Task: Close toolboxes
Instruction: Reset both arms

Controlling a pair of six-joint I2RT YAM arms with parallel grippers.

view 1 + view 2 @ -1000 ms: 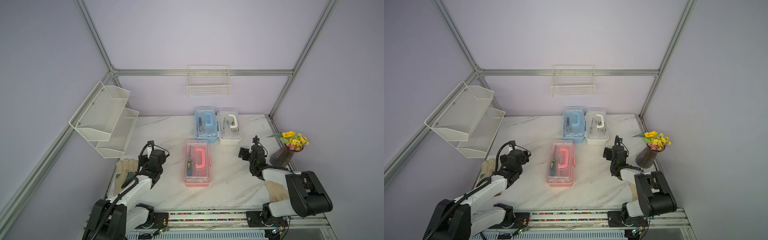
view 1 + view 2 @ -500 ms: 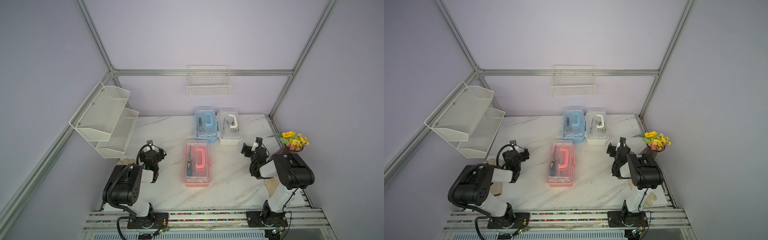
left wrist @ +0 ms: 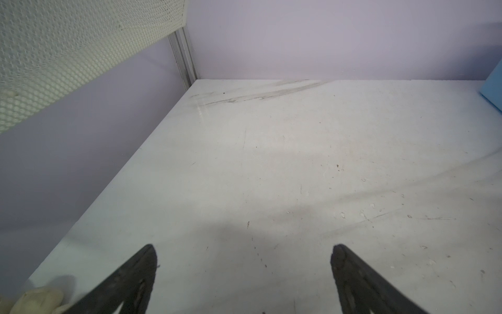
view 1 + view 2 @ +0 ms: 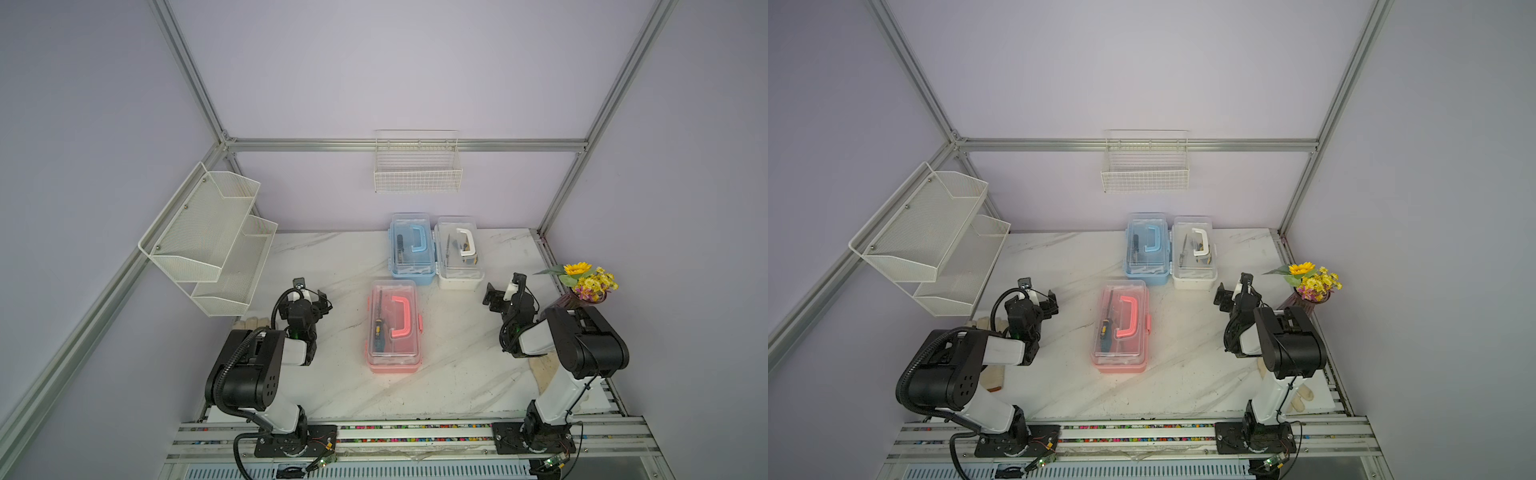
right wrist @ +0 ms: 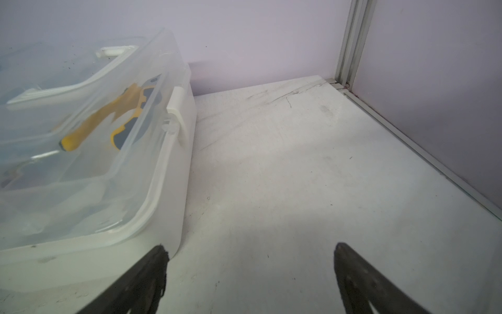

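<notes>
Three toolboxes rest on the marble table with their clear lids down. The pink toolbox (image 4: 392, 326) (image 4: 1121, 326) sits mid-table. At the back, the blue toolbox (image 4: 411, 249) (image 4: 1148, 249) and the white toolbox (image 4: 459, 253) (image 4: 1195, 253) stand side by side. My left gripper (image 4: 311, 297) (image 4: 1046, 301) (image 3: 243, 252) is open over bare table, left of the pink box. My right gripper (image 4: 505, 291) (image 4: 1231, 291) (image 5: 251, 252) is open just off the white toolbox's (image 5: 173, 176) near right corner. A white side latch (image 5: 178, 108) shows there. Only a blue toolbox corner (image 3: 493, 92) appears in the left wrist view.
A two-tier mesh rack (image 4: 208, 241) hangs on the left wall and a wire basket (image 4: 417, 166) on the back wall. A vase of flowers (image 4: 582, 286) stands just behind the right arm. Pale gloves (image 4: 253, 322) (image 4: 992, 374) lie by the left arm. Aluminium frame posts edge the table.
Both arms have brought their elbows down and forward from a higher pose, nearer the table's front edge. The grippers stayed near the same spots, both open throughout. The toolboxes have not moved.
</notes>
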